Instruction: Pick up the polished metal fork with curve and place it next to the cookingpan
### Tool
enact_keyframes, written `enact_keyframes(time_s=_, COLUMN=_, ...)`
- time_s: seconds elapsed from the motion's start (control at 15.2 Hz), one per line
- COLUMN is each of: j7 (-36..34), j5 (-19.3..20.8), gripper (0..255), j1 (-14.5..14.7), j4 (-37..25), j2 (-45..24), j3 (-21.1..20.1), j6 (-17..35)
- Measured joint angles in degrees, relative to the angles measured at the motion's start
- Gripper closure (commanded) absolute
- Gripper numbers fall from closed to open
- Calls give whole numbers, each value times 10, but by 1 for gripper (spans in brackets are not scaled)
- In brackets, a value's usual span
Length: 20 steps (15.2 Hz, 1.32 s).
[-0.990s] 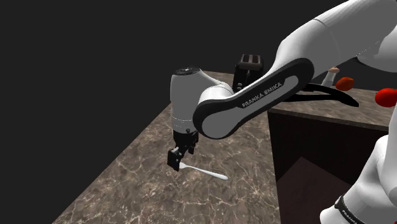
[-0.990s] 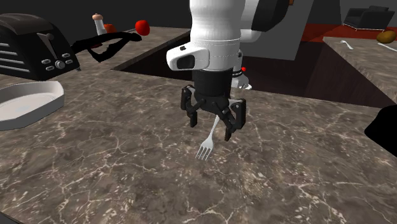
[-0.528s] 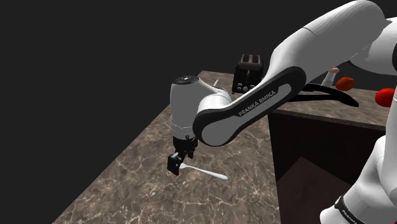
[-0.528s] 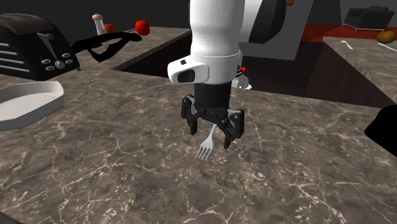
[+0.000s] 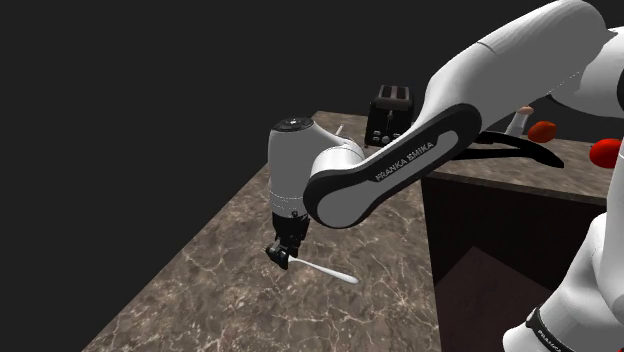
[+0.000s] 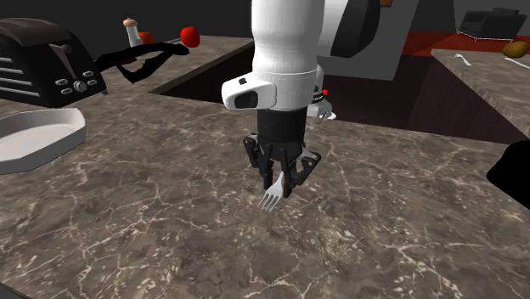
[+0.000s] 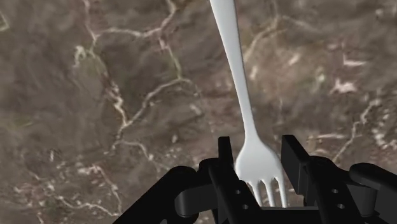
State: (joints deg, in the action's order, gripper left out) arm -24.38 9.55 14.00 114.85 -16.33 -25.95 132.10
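A pale, plain fork (image 7: 245, 108) lies flat on the brown marbled counter (image 6: 127, 212). My black gripper (image 7: 257, 156) points straight down over it, and its fingers (image 7: 226, 159) clasp the fork's head just behind the tines. The handle runs away from the gripper across the stone. In the shoulder view the gripper (image 5: 281, 255) sits at the fork's (image 5: 325, 269) end toward that view's left. From the second exterior view the tines (image 6: 270, 200) poke out below the shut gripper (image 6: 279, 183). A pair of long black tongs rests at the back, by the recess.
A black toaster (image 6: 42, 64) and a white dish (image 6: 34, 136) stand at the second exterior view's left. A deep dark recess (image 6: 212, 85) opens behind the arm. Red round things (image 5: 543, 130) and a small bottle (image 6: 130, 30) sit beyond it.
The gripper has come down a little over the fork's head, and its fingers, wide apart in both earlier moments, have shut on it. The fork still lies where it was.
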Motion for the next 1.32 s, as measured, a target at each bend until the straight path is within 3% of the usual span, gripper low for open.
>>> enact_keyframes(time_s=0.46, j7=2, j5=-2, gripper=255, j1=0, j4=-2, j2=1, j3=-2, j6=-3)
enact_keyframes(time_s=1.32, j7=22, j5=-35, gripper=255, j1=-7, j4=-40, j2=49, j3=-13, j6=-86)
